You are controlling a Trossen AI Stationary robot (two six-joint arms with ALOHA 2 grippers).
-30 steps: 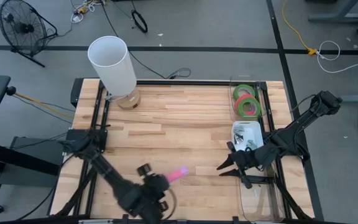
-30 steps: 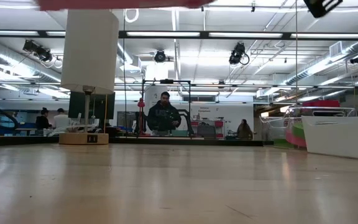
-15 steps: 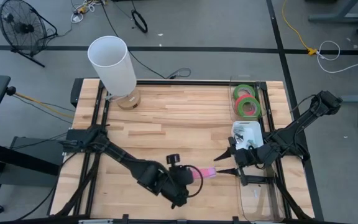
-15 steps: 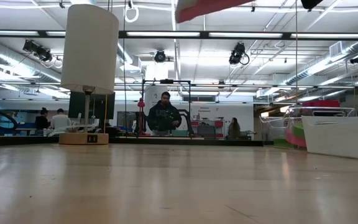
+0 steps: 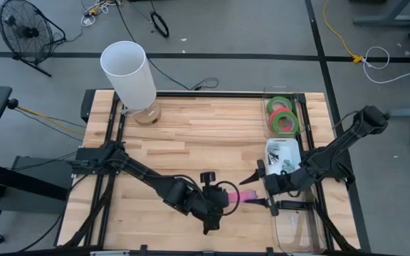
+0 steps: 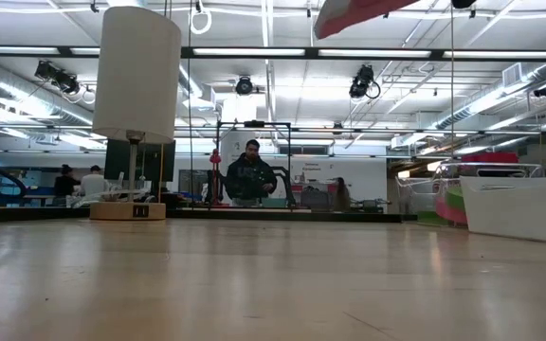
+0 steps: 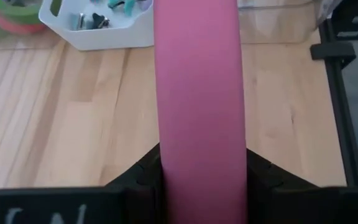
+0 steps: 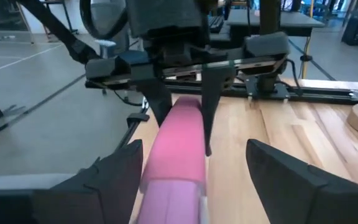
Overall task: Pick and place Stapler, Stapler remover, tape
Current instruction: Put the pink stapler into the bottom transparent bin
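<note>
1. Left gripper (image 5: 228, 200), over the near middle of the light wooden table (image 5: 191, 135): clamped on a long pink stapler (image 5: 239, 195), raised above the wood and pointing at the right arm.
2. Right gripper (image 5: 258, 190), just right of it: fingers spread wide, either side of the pink stapler's free end (image 8: 179, 146), apparently not touching.
3. Green and red-pink rolls of tape (image 5: 282, 114): stacked in a clear bin at the far right corner.
4. White tray of small metal pieces (image 5: 282, 152): just nearer than the tape.
5. White cylindrical lamp (image 5: 128, 74): standing at the far left.
</note>
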